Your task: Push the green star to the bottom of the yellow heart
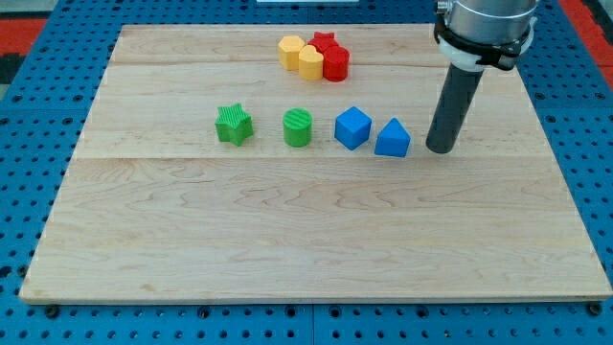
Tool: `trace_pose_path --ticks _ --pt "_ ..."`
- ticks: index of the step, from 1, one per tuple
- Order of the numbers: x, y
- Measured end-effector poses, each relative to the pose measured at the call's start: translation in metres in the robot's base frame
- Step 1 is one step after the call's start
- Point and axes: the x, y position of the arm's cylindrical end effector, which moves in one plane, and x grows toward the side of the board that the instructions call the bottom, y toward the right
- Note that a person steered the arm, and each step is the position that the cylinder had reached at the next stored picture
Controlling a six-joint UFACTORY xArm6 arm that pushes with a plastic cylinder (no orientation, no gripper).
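The green star [234, 125] lies left of the board's middle. Two yellow blocks sit in a tight cluster near the view's top: one [291, 51] looks many-sided, and the other [310, 63], just below and to its right, looks like the yellow heart. My tip [439, 149] rests on the board at the right, just right of a blue triangle-like block [392, 139]. It is far to the right of the green star and touches no block.
A green cylinder [298, 127] and a blue cube [352, 127] stand in a row between the star and the blue triangle-like block. Two red blocks [326, 42] [336, 64] press against the yellow ones. The wooden board [306, 249] lies on a blue pegboard.
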Motion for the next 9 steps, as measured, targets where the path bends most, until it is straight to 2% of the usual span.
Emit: trace_pose_path --ticks 1,2,3,4,5,6,7,8,9 --pt "-0.002 -0.057" --pt "-0.046 -0.125" --pt "-0.087 -0.167" --pt "-0.109 -0.186" --pt "-0.095 -0.209" --pt "-0.071 -0.207" --pt "-0.074 -0.258" --pt "-0.043 -0.292" --pt "-0.01 -0.268"
